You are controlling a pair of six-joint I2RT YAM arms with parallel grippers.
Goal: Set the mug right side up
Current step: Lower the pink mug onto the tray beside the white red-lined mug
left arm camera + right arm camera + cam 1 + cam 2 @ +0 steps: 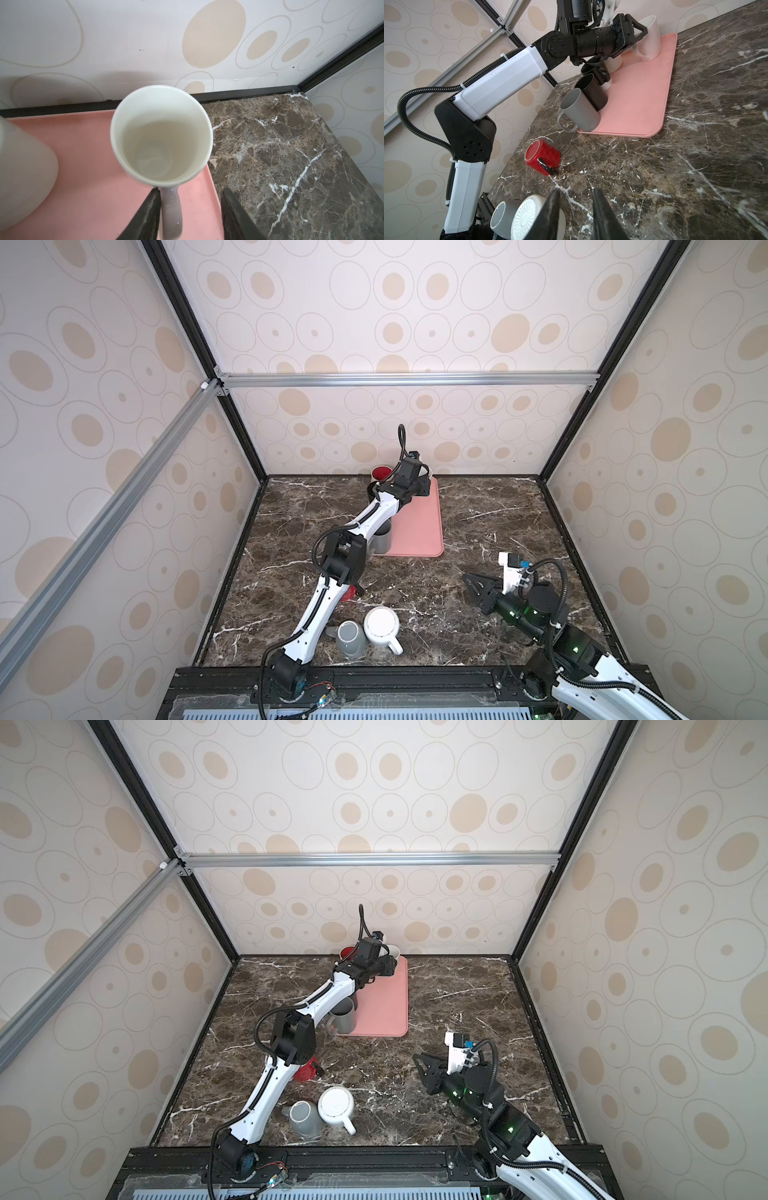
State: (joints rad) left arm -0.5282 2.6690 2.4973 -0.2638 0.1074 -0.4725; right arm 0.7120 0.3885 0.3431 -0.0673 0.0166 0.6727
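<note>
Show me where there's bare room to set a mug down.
Free: the right half of the pink tray, between its mug row and right rim; the marble table from that rim to the right wall. Crowded: the tray's left edge and far end; the front-left area, with red mug, upside-down grey mug and upside-down white mug.

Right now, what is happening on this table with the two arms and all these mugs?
The left gripper is at the far end of the pink tray. Its jaws are open on either side of the handle of a white mug, which stands right side up on the tray. The right gripper hovers open and empty over the table. Near the front, a second white mug is upside down, and so are a grey mug and a red mug.
</note>
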